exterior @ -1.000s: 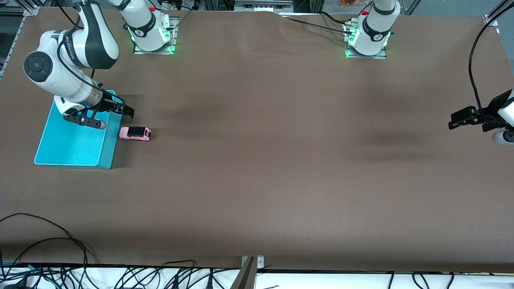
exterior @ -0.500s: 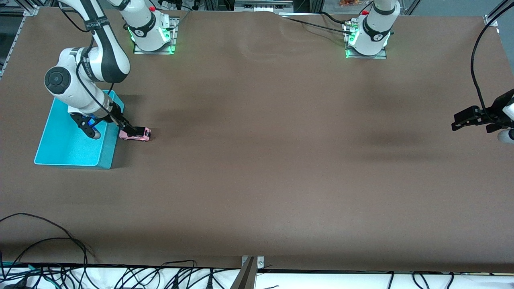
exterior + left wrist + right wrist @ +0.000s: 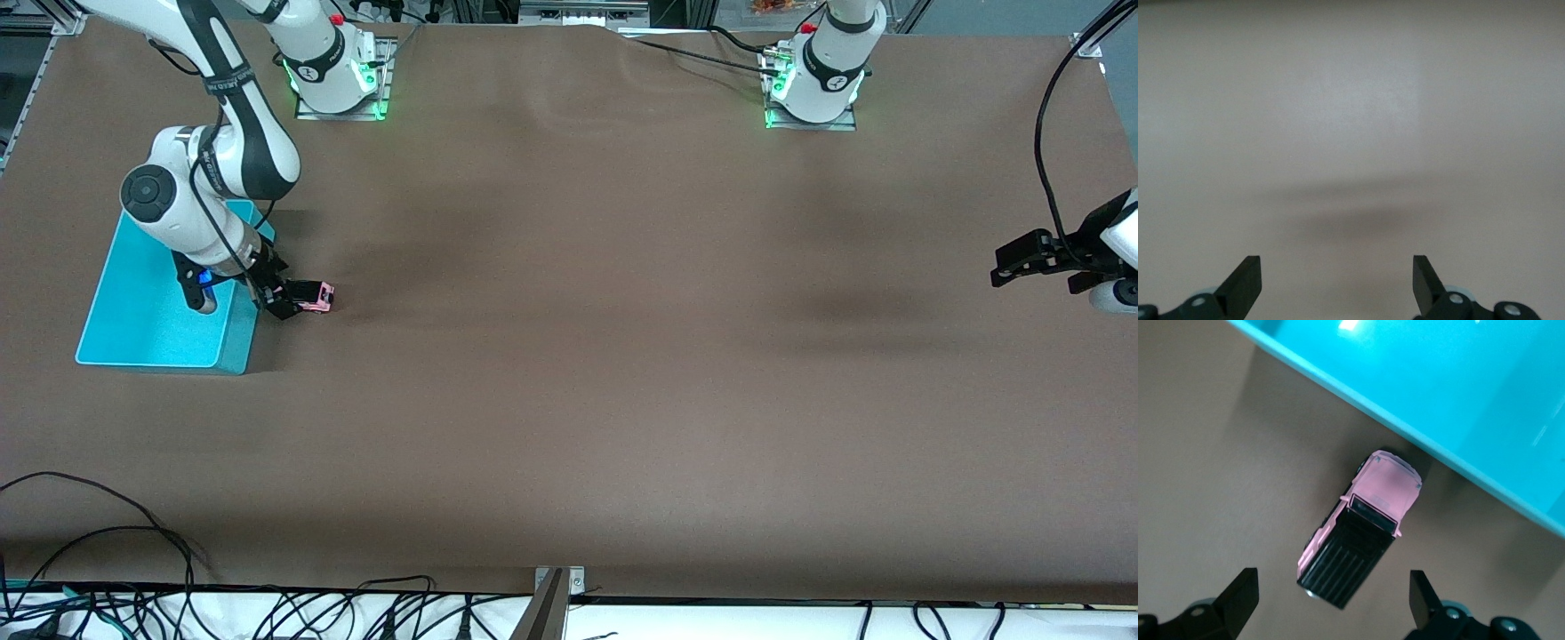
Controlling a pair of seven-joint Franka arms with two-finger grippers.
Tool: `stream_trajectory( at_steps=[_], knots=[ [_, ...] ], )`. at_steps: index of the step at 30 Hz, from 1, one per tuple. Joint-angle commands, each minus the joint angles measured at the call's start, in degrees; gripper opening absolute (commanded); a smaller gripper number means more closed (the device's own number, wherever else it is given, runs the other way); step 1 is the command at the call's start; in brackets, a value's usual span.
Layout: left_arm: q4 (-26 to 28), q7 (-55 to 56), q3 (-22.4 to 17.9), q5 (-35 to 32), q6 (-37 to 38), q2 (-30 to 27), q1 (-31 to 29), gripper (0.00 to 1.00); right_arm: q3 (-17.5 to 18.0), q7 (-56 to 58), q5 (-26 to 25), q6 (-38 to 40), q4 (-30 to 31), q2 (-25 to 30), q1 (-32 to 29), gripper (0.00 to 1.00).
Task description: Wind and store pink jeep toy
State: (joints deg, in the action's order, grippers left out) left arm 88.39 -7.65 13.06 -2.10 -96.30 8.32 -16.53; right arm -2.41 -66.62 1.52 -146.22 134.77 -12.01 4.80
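The pink jeep toy (image 3: 315, 297) stands on the brown table beside the turquoise bin (image 3: 147, 333), on the bin's side toward the left arm's end. In the right wrist view the jeep (image 3: 1361, 527) has a pink hood and a black ribbed rear top, close to the bin's wall (image 3: 1458, 393). My right gripper (image 3: 283, 299) is low at the jeep's bin-side end, open (image 3: 1333, 600), with the fingers still above the jeep and nothing touching. My left gripper (image 3: 1009, 265) waits open and empty (image 3: 1337, 280) over bare table at the left arm's end.
The bin holds nothing that I can see. The two arm bases (image 3: 333, 67) (image 3: 813, 76) stand along the table's edge farthest from the front camera. Cables (image 3: 107, 533) lie at the near edge.
My right gripper has come down from over the bin's edge to the jeep, its fingers still above it. The jeep has not moved. The left gripper shifted only slightly.
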Motion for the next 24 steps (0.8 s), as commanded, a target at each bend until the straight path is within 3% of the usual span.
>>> stream_trajectory(
  at_steps=[1,8,20,21,23,24],
  knots=[
    [-1.38,-0.7,0.03,1.66,1.38,-0.5,-0.61,1.0,-0.14,-6.75,0.94,-2.57,0.05,-2.31,0.03,1.0],
    [-1.56,-1.23,-0.23,1.4,1.38,-0.5,-0.87,1.0,-0.14,-12.13,0.94,-7.15,-0.12,-5.3,0.12,1.0],
    [-1.56,-0.79,-0.32,1.67,1.29,-0.5,-2.19,1.0,-0.14,-12.57,0.85,-7.42,-0.3,-6.8,0.12,0.99],
    [-1.56,-0.79,-0.23,1.75,1.2,-0.41,-2.1,1.0,-0.14,-12.57,0.94,-7.33,-0.3,-6.8,0.12,0.91],
    [-1.56,-0.7,-0.23,1.75,1.2,-0.41,-2.1,1.0,-0.14,-13.18,0.85,-7.33,-0.39,-6.71,0.12,0.59],
    [-1.56,-0.79,-0.23,1.67,1.2,-0.41,-2.1,1.0,-0.14,-13.62,0.85,-7.33,-0.39,-6.71,0.12,0.5]
  ],
)
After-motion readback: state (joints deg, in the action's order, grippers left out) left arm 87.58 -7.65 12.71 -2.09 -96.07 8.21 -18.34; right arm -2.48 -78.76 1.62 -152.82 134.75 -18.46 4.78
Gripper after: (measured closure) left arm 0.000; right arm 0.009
